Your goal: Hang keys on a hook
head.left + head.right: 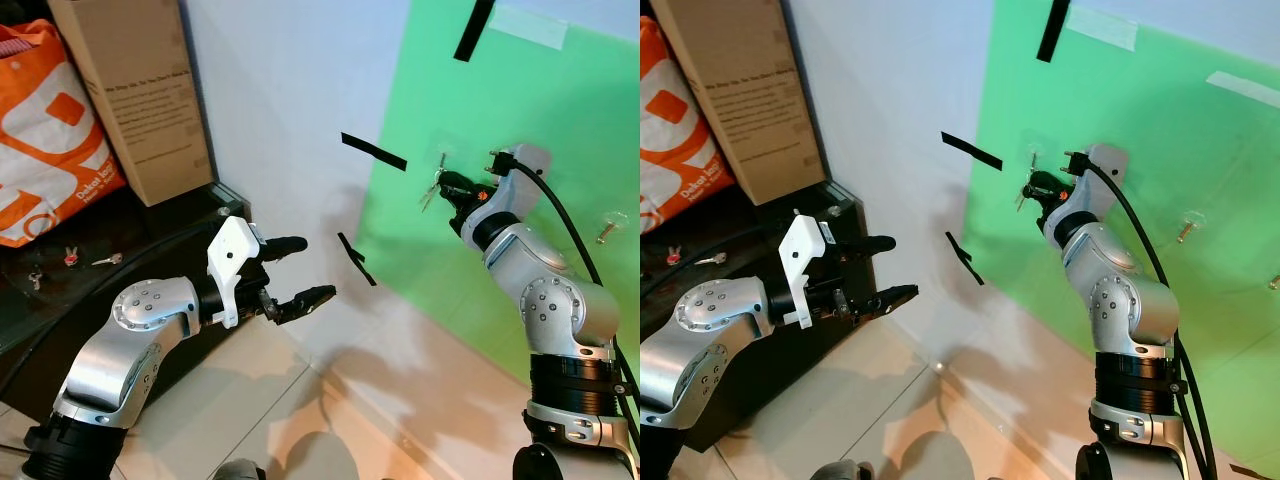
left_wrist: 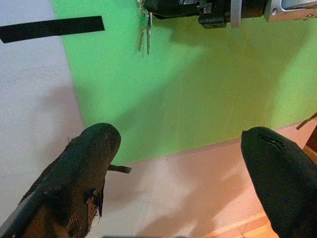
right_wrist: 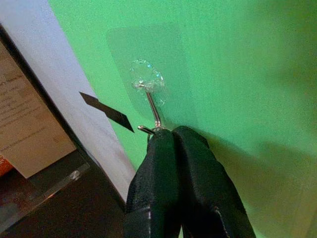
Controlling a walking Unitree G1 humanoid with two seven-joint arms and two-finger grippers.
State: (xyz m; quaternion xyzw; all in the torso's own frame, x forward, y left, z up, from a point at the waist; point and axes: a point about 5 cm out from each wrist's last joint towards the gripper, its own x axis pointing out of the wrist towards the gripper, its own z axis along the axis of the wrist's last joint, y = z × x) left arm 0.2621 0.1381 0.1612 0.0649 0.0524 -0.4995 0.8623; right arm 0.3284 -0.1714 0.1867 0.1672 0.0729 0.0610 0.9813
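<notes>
On the green board [image 1: 480,270], a clear adhesive hook [image 3: 151,106] carries a thin metal prong. My right gripper [image 3: 171,136] is shut on the ring of a small bunch of keys [image 1: 431,190], its fingertips right under the hook's prong. The keys [image 2: 144,33] dangle beside the board just below the fingertips. Whether the ring sits over the prong cannot be told. My left gripper [image 1: 312,268] is open and holds nothing, low and to the left in front of the white wall, well apart from the hook.
A second hook [image 1: 611,228] sits further right on the board. Black tape strips [image 1: 373,151] mark the wall. At left, a dark cabinet [image 1: 150,240] bears a cardboard box [image 1: 140,95], an orange bag [image 1: 45,130] and loose keys [image 1: 106,260]. Tiled floor lies below.
</notes>
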